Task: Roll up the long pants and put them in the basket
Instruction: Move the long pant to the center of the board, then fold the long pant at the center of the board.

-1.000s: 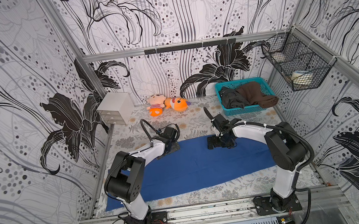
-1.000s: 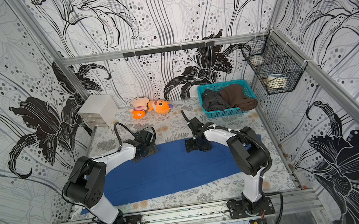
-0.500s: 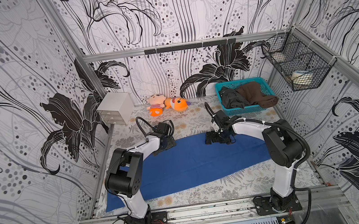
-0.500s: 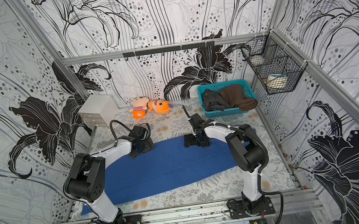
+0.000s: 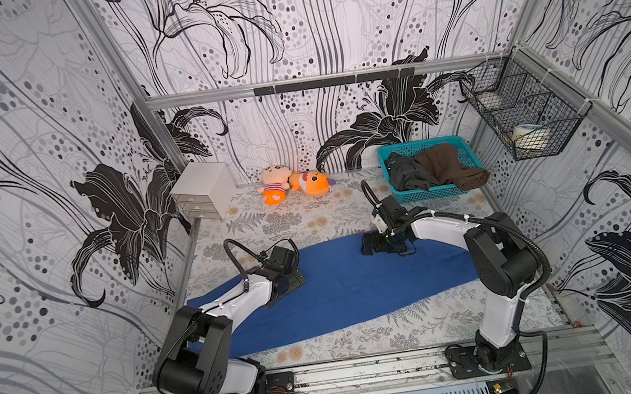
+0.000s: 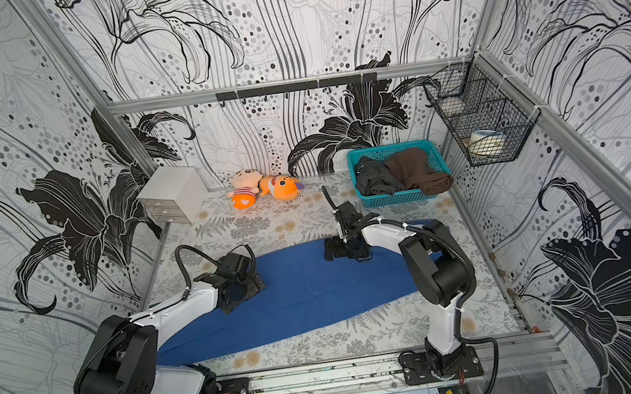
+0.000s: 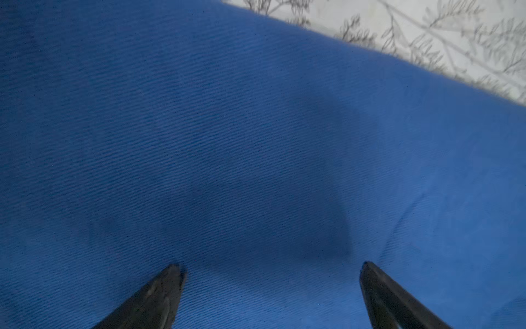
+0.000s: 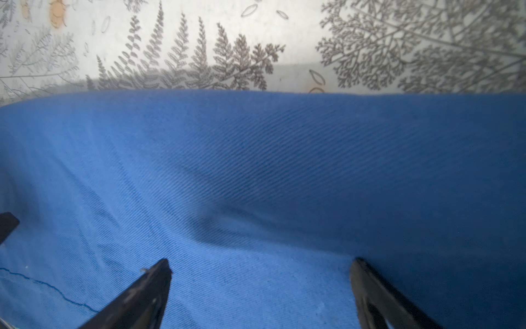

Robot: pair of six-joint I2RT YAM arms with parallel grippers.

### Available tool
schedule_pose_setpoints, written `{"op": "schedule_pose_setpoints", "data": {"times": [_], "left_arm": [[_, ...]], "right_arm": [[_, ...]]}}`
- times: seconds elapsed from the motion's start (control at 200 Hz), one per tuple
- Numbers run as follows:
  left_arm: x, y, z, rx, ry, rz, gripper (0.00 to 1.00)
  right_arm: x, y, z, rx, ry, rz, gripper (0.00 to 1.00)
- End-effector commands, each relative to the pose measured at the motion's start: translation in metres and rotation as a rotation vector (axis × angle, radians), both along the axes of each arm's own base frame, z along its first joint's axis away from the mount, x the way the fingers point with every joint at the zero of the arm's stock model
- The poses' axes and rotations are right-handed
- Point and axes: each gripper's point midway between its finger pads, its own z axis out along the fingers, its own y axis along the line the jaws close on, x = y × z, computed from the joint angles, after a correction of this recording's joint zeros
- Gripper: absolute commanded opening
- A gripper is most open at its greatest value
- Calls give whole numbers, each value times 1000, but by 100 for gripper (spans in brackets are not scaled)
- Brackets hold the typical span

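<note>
Bench (image 5: 405, 329): fern-print cover, with a bare strip nearest my bases.
Long pants (image 5: 350, 288): royal blue, spread flat across the middle of the bench, running left to right.
Left end effector (image 7: 271, 265): jaws spread wide, low over the left part of the pants, gripping nothing.
Right end effector (image 8: 262, 259): jaws spread wide, low near the far edge of the pants, gripping nothing.
Plush toys (image 5: 314, 183): at the far end of the bench.
Basket (image 5: 425, 194): teal, in the far right corner, holding a dark grey garment (image 5: 406, 173) and a brown garment (image 5: 450, 163).

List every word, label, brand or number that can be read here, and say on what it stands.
None can be read.
The long pants are plain blue in every view.
The plush toys, the white drawer box and the teal basket show no print.
The white item in the wire basket is too small to tell.
</note>
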Motion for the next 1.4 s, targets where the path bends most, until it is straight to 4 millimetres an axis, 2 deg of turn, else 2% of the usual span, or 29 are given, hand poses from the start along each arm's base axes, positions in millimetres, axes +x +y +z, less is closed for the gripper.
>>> {"op": "schedule_pose_setpoints", "data": {"times": [0.0,0.145,0.285,0.365,0.441,0.566,0.681,0.691,0.766,0.846,0.981,1.111,1.212,1.397], "left_arm": [[3,5,-18,-2,10,77,99],[20,5,-35,-12,45,62,99],[38,19,-51,-37,82,68,99],[45,23,-54,-44,92,55,99],[50,23,-51,-39,92,45,99],[57,16,-31,-65,47,15,99],[60,12,1,-25,3,-31,99],[60,11,4,-19,1,-36,99],[59,1,29,39,-22,-94,99],[55,-18,50,108,-37,-176,99],[38,-45,64,246,0,-311,99],[23,-47,63,351,36,-367,99],[12,-44,57,334,51,-366,99],[-5,-36,57,272,32,-325,99]], "right_arm": [[-25,-10,-22,-28,89,9,99],[-37,-13,-25,-17,105,-7,99],[-52,-15,-33,25,125,-37,99],[-55,-20,-34,2,110,-35,99],[-50,-23,-27,-18,63,-18,99],[-31,-32,-2,-99,-19,5,99],[-17,-33,35,-120,-104,23,99],[-16,-32,44,-112,-126,23,99],[-18,-33,69,-114,-184,55,99],[-30,-35,81,-197,-231,126,99],[-65,-33,70,-397,-246,276,99],[-88,-23,49,-488,-241,382,99],[-97,-20,36,-507,-211,408,99],[-99,-38,25,-582,-223,398,98]]}}
